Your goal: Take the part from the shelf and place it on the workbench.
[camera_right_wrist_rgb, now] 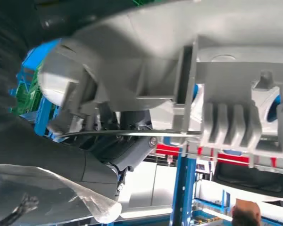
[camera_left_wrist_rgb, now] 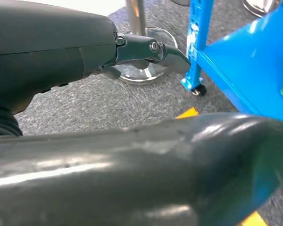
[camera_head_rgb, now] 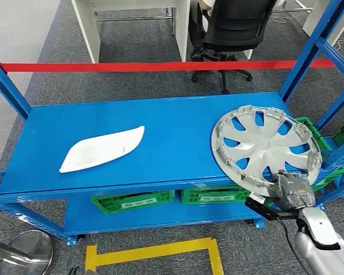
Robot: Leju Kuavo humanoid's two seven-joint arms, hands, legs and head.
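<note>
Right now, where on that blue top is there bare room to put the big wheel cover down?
The widest bare patch of the blue top lies between the white part and the wheel cover. The right end is crowded: the cover, held by the right hand, overhangs it.

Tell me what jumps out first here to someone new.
The silver hubcap at the right end of the blue shelf top, its near rim held by the right hand. Then the white curved part lying alone toward the left end. Green crates sit on the shelf below.

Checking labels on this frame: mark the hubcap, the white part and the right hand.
hubcap (camera_head_rgb: 265, 140), head view, centre hub.
white part (camera_head_rgb: 102, 148), head view, its middle.
right hand (camera_head_rgb: 292, 189), head view, back of hand at hubcap's rim.
</note>
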